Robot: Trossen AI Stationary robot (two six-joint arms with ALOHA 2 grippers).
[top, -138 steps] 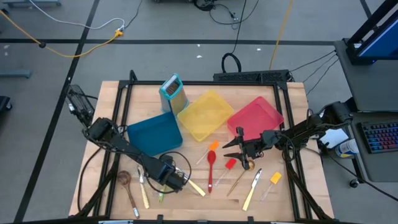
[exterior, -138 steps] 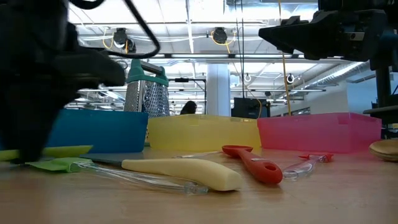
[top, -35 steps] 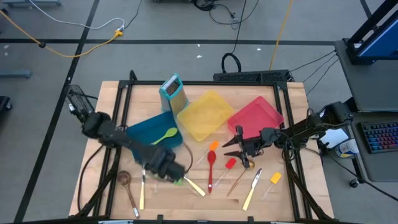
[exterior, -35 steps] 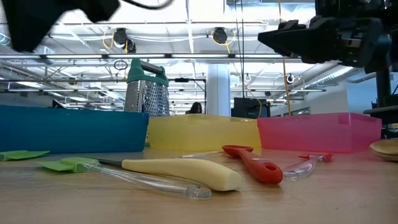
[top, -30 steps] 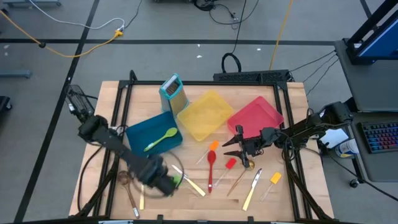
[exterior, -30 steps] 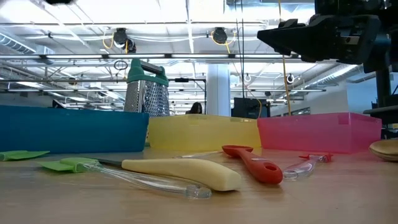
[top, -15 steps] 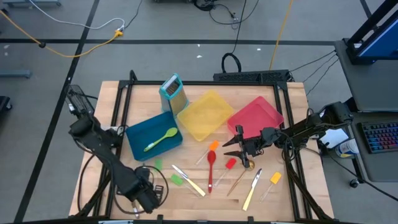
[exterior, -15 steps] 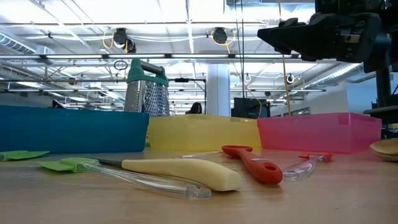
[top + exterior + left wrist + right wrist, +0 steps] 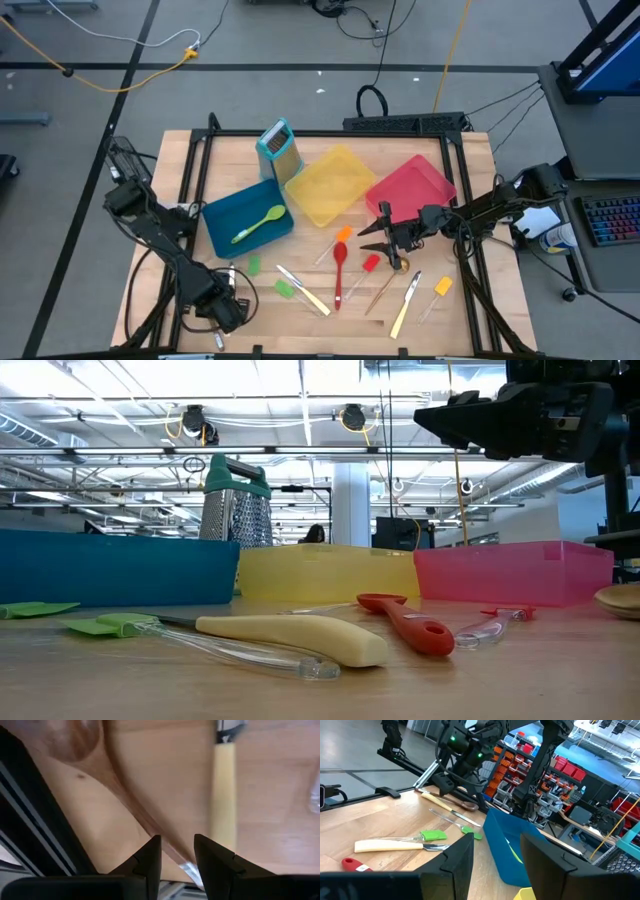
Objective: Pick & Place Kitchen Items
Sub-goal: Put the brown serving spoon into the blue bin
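Note:
My left gripper [image 9: 222,312] [image 9: 176,857] is low over the table's near left corner, open. Its fingers stand on either side of a wooden spoon's handle [image 9: 131,802]; I cannot tell whether they touch it. A cream-handled knife [image 9: 223,800] lies beside the spoon. A green spoon [image 9: 258,222] lies in the blue bin [image 9: 225,215]. Green spatulas [image 9: 285,288], a cream-handled knife [image 9: 312,300], a red spoon [image 9: 339,270] and an orange spatula [image 9: 342,235] lie on the table's middle. My right gripper [image 9: 375,238] [image 9: 495,865] hovers open and empty over them.
A yellow bin [image 9: 328,185] and a red bin [image 9: 410,188] stand at the far middle and right, with an upright grater [image 9: 278,148] behind the blue bin. A red spatula [image 9: 370,263], another knife [image 9: 405,305] and a yellow spatula [image 9: 440,287] lie near right.
My left gripper has gone from beside the blue bin toward the table's near left corner, over the wooden spoon. The green spoon is now in the blue bin. My right arm has kept still.

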